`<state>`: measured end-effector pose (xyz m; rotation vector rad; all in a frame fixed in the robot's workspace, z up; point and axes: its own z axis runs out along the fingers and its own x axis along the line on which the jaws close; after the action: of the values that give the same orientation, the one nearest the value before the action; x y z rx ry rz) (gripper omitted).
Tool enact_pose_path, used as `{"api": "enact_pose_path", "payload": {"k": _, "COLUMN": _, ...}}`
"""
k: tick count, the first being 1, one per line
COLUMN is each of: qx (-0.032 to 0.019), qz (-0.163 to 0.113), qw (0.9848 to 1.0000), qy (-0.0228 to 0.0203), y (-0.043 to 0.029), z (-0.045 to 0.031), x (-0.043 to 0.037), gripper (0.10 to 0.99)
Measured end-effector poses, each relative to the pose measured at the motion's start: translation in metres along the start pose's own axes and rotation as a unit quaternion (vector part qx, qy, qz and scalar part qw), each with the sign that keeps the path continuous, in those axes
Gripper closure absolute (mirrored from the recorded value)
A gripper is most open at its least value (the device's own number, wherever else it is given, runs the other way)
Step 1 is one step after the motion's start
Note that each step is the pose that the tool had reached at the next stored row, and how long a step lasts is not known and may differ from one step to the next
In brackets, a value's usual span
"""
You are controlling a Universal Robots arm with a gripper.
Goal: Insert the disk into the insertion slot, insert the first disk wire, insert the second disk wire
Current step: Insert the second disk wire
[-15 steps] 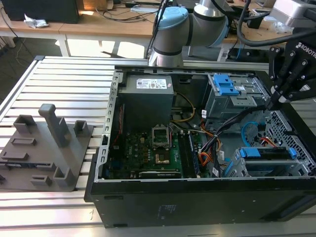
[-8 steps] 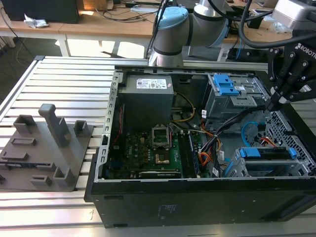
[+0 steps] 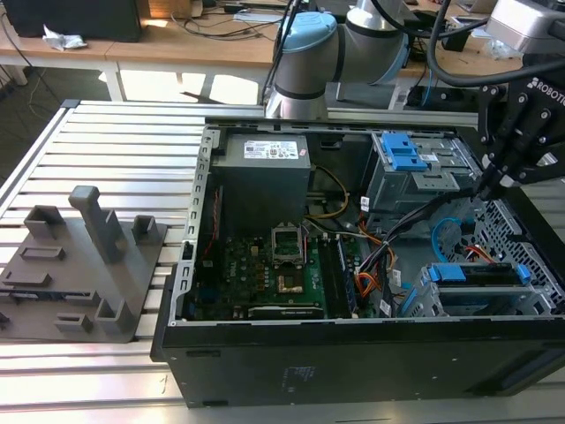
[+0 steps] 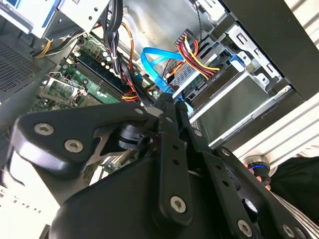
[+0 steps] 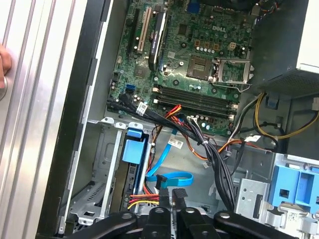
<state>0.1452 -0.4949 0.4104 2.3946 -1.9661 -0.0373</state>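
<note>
The disk, framed by its blue caddy, sits inside the insertion slot, a grey metal cage at the case's near corner on the exterior view's right. In the first wrist view the disk's blue caddy shows edge-on in the cage. My gripper hangs above the case, over the cage. Its fingers are pressed together in both wrist views, with the gripper shut on nothing, above a flat blue wire. That blue wire loops beside a red, yellow and black wire bundle that runs to the disk.
The open black computer case lies on a slatted aluminium table. Inside are the motherboard, a power supply and an upper bay with blue latches. A grey fixture stands on the exterior view's left. A hand rests beside the case.
</note>
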Motion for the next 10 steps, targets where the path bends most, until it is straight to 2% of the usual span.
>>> {"api": "enact_pose_path", "payload": {"k": 1, "qx": 0.0000, "qz": 0.000, "qw": 1.0000, "qy": 0.0000, "y": 0.0000, "z": 0.0000, "x": 0.0000, "gripper": 0.851}}
{"api": "enact_pose_path", "payload": {"k": 2, "qx": 0.0000, "qz": 0.000, "qw": 1.0000, "qy": 0.0001, "y": 0.0000, "z": 0.0000, "x": 0.0000, "gripper": 0.851}}
{"api": "enact_pose_path", "payload": {"k": 4, "qx": 0.0000, "qz": 0.000, "qw": 1.0000, "qy": 0.0001, "y": 0.0000, "z": 0.0000, "x": 0.0000, "gripper": 0.725}}
{"api": "enact_pose_path", "payload": {"k": 10, "qx": 0.0000, "qz": 0.000, "qw": 1.0000, "qy": 0.0002, "y": 0.0000, "z": 0.0000, "x": 0.0000, "gripper": 0.725}}
